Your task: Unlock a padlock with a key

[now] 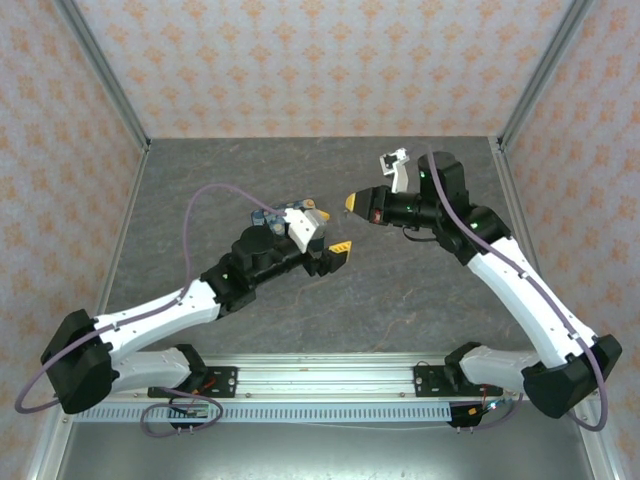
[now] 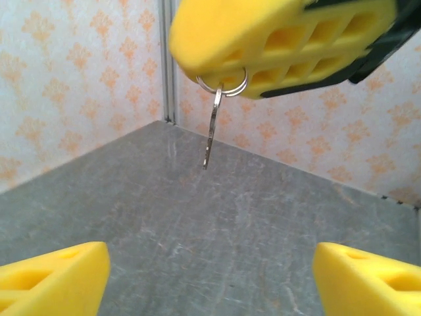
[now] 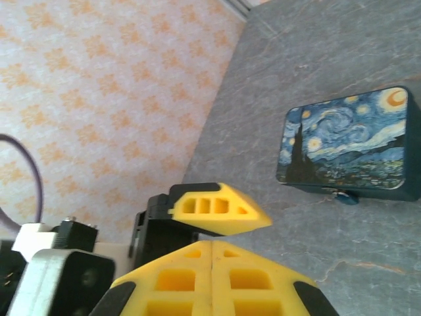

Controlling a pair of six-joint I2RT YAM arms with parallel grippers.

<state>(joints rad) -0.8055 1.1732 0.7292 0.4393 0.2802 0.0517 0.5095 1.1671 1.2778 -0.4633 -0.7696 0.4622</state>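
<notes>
In the left wrist view the key (image 2: 212, 131) hangs straight down from a ring that is pinched between the yellow fingers (image 2: 283, 46) of my right gripper (image 1: 352, 203). This gripper is shut on the key ring, above the middle of the table. My left gripper (image 2: 210, 280) is open with nothing between its fingers. It sits just below and in front of the key, facing it. The tiny blue-green padlock (image 3: 343, 195) sits at the front edge of the night-sky tin box (image 3: 348, 141). The box lies flat on the table, partly under my left wrist (image 1: 272, 215).
The grey stone-look table (image 1: 400, 290) is walled by patterned panels with metal corner posts (image 1: 105, 70). A purple cable (image 1: 205, 195) loops over my left arm. One finger of the left gripper (image 3: 217, 209) is just below the right gripper's tips (image 3: 212, 245).
</notes>
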